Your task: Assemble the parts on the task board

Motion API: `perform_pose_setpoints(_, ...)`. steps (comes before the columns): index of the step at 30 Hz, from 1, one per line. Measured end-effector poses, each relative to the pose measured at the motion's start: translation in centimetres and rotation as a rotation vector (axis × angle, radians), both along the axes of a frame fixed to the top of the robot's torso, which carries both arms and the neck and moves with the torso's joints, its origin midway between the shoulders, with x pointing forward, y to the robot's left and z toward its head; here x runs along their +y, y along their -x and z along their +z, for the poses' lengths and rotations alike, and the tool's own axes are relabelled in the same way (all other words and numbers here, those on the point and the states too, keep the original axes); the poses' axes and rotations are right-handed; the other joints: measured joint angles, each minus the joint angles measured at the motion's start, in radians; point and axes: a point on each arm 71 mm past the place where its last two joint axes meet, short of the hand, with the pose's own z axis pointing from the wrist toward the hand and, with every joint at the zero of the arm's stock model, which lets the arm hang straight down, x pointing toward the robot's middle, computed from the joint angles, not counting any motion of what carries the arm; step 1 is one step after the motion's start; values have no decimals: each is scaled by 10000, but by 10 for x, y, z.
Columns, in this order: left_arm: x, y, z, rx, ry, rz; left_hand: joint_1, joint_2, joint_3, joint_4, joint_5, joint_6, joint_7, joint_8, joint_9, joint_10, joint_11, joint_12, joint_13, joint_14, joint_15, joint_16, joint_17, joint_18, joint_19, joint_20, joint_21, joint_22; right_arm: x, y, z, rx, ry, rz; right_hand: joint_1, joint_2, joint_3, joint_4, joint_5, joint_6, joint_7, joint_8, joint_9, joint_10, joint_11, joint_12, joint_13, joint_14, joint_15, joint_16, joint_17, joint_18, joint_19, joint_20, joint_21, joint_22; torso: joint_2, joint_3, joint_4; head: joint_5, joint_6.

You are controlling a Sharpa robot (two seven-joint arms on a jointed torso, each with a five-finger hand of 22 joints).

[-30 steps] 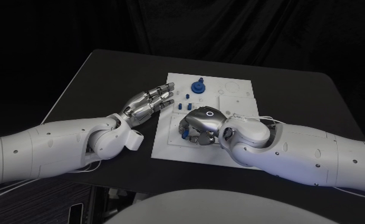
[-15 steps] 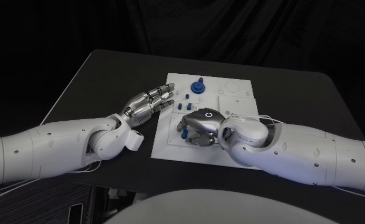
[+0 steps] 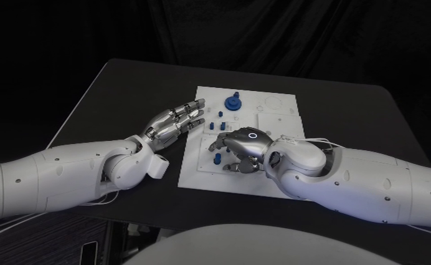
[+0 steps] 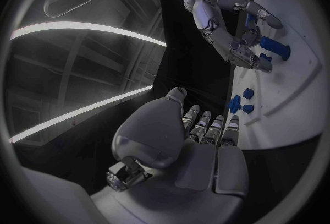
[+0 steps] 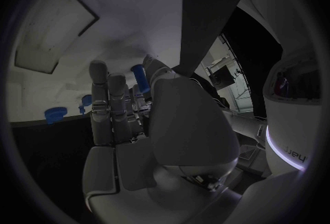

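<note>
The white task board (image 3: 269, 112) lies mid-table. A blue knob (image 3: 233, 102) stands near its far edge, and small blue parts (image 3: 212, 126) lie by its left edge. My right hand (image 3: 239, 149) hovers low over the board's near half with its fingers part open, just clear of a blue cylinder (image 3: 218, 158). In the left wrist view that cylinder (image 4: 275, 48) lies at the right hand's fingertips (image 4: 249, 59). Blue (image 5: 139, 74) shows between the right hand's fingers (image 5: 110, 103); they do not grip it. My left hand (image 3: 175, 121) is off the board's left edge, fingers straight and holding nothing.
The black table (image 3: 126, 90) extends left of and beyond the board. Small blue parts (image 4: 238, 104) sit just ahead of my left hand (image 4: 203, 130). More blue pieces (image 5: 55, 114) lie on the board beyond the right hand.
My right hand has shifted slightly to the right over the board and turned a little at the wrist. The left hand has not moved.
</note>
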Motion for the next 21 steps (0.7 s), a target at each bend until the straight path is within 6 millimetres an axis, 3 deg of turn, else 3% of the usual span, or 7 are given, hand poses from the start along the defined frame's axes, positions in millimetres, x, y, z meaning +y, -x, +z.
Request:
perform_pose_setpoints(4, 2, 0, -1, 3, -30, 35, -53, 6, 57, 57, -48, 0, 0, 0, 0, 0, 0, 0, 0, 0, 0, 0, 0, 0, 0, 0, 0, 0, -11, -6, 28, -316, -657, -243, 317, 33, 59, 137, 174, 83, 83, 83, -69, 36, 25, 264, -12, 204, 55, 270, 174, -1, 155, 68, 326, -1, -2, 1, 0, -90, 0)
perform_pose_setpoints(7, 3, 0, -2, 24, -48, 57, -695, 29, -204, 817, -217, 13, -12, 23, 0, 0, 0, 39, 3, 0, 0, 42, 0, 0, 7, 6, 0, 17, -27, -18, 54, -473, -1165, -751, 426, 99, 105, 147, 518, 184, 183, 254, -145, 539, -57, 605, -35, 695, -12, 615, 566, -2, 584, 15, 1010, -1, -6, 2, 2, -180, 0)
perform_pose_setpoints(10, 3, 0, -2, 37, -56, 66, -1615, 120, -533, 1134, -961, 79, 4, 59, 10, 0, 0, 83, 12, 0, 0, 71, 0, 163, 37, 37, 0, 26, -51, -30, 71, -246, -1533, -1538, 535, 207, 309, 145, 795, 537, 353, 596, -161, 1565, -297, 1410, 139, 1065, -242, 902, 906, -1, 880, -162, 1572, -1, -12, 3, 3, -273, 0)
perform_pose_setpoints(12, 3, 0, -3, 46, -56, 66, -1864, 131, -597, 1118, -1186, 79, 4, 59, 10, 0, 0, 83, 11, 0, 0, 71, 0, 163, 37, 37, 0, 27, -70, -36, 77, 0, -1698, -2119, 545, 217, 393, 77, 903, 930, 532, 1104, -11, 2332, -578, 2270, 481, 1343, -476, 1086, 1161, -1, 1089, -371, 1980, -2, -12, 9, 3, -335, 0)
perform_pose_setpoints(15, 3, 1, -3, 55, -54, 63, -1889, 132, -596, 1118, -1228, 79, 4, 59, 10, 0, 0, 83, 11, 0, 0, 71, 0, 163, 37, 37, 0, 26, -103, -40, 80, 499, -1863, -3103, 419, 343, 327, -39, 844, 1281, 425, 2511, 625, 2946, -858, 3950, 1341, 1607, -711, 1162, 1261, -1, 1297, -579, 2273, -2, -15, 16, 1, -446, 0)
perform_pose_setpoints(18, 2, 1, -3, 64, -43, 53, -1895, 127, -596, 1118, -1179, 79, 3, 59, 10, 0, 0, 120, 11, 0, 0, 71, 0, 162, 37, 37, 0, 26, -136, -38, 80, 906, -1950, -4031, 141, 389, 246, 61, 548, 639, 324, 4127, 1384, 2881, -949, 5335, 2141, 1772, -779, 1129, 1286, -181, 1409, -691, 2467, -2, -23, 19, -1, -559, 0)
perform_pose_setpoints(21, 2, 2, -4, 75, -39, 49, -1895, 127, -536, 1058, -1068, 75, 0, 59, 10, 0, 0, 119, 11, 0, 0, 71, 0, 162, 37, 37, 0, 26, -166, -30, 75, 1163, -1847, -4887, -163, 314, 128, 285, 338, 432, 290, 4933, 1661, 3494, -976, 6312, 3288, 1869, -795, 1166, 1422, -174, 1476, -715, 2583, -3, -41, 14, -3, -658, 0)
